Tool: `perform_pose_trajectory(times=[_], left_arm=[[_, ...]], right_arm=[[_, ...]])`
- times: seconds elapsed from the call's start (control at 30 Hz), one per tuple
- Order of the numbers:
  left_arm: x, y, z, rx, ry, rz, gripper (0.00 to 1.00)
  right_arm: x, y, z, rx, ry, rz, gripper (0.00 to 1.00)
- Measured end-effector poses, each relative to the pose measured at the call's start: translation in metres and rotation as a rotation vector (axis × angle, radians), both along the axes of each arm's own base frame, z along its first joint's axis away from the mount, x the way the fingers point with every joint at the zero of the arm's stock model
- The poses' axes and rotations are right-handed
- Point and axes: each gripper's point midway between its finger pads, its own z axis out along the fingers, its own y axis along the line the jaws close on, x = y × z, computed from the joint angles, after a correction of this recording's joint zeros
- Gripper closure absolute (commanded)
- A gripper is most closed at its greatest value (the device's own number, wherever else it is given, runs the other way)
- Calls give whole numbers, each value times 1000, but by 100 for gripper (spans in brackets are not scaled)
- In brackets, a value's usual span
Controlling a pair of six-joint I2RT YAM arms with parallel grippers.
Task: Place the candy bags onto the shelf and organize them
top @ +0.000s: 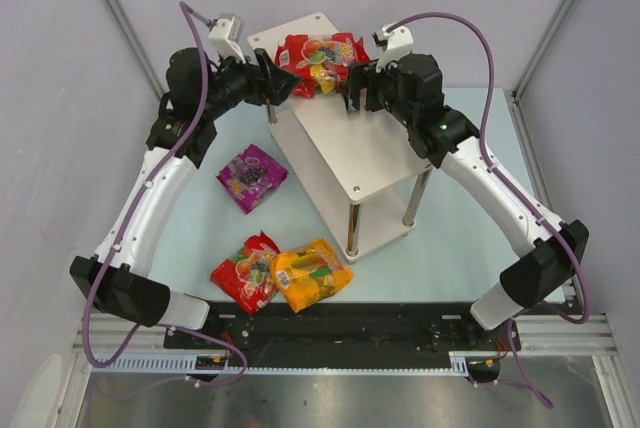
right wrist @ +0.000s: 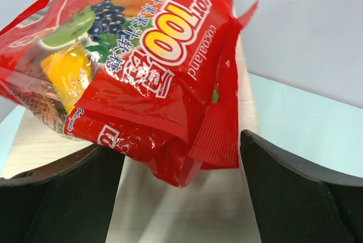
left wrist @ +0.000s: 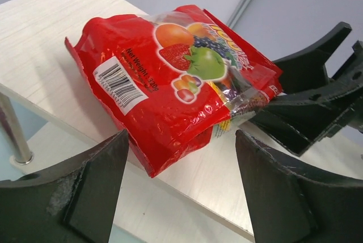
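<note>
Candy bag (top: pixel 318 58), glossy crinkled red plastic, on pale woodgrain shelf (top: pixel 350 148).

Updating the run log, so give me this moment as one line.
red bag: on shelf top | left end effector: open, beside it | right end effector: open at it | table: purple bag, second red bag, orange bag

A red candy bag (right wrist: pixel 142 72) lies on the pale shelf board (right wrist: pixel 170 214), its crimped end between the right gripper's (right wrist: pixel 180 158) widely spread fingers (right wrist: pixel 283 192), with a gap at the right one.
</note>
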Motion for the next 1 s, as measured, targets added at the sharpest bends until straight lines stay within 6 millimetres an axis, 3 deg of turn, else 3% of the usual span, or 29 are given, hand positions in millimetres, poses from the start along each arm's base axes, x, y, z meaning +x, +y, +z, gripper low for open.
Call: perform_pose_trajectory(times=[0.5, 0.6, 0.7, 0.87, 1.0], left_arm=[[-8, -31, 0, -28, 2, -92, 20], [-10, -31, 1, -29, 0, -94, 19], [-12, -30, 5, -32, -10, -94, 19], [-26, -26, 24, -46, -53, -96, 18], [-40, -19, 41, -57, -98, -88, 16]], right_arm=[[19, -25, 2, -9, -18, -14, 12], [14, -27, 5, -10, -34, 4, 12], [-4, -33, 5, -10, -39, 20, 14], [-32, -53, 37, 27, -108, 7, 15], [-37, -76, 68, 81, -182, -60, 14]])
